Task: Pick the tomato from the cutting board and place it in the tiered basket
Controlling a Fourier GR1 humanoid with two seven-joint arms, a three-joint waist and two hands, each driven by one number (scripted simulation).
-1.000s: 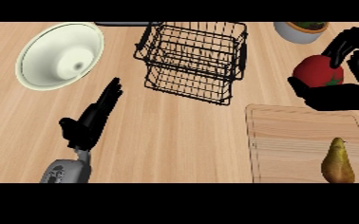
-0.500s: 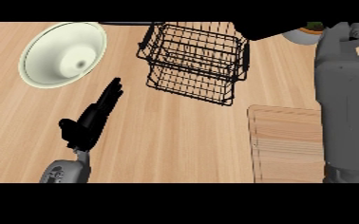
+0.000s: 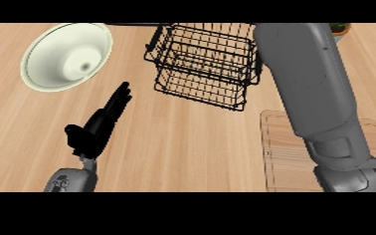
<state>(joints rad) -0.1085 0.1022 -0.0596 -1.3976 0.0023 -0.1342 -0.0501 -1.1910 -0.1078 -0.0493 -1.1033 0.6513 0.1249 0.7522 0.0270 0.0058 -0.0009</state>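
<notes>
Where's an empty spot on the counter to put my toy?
Bare wood lies between the left robot hand and the cutting board, below the tiered basket. The right side is crowded by the grey forearm.

bench (image 3: 183, 144): light wood planks, grain running front to back, filling the whole view | lighting: even, soft shadows lying under objects | walls, floor, windows: not showing from this steep downward angle

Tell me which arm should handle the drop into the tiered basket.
Probably the right. Its forearm reaches up beside the tiered basket, hand out of view past the top edge. The left hand rests open on the counter, lower left.
</notes>
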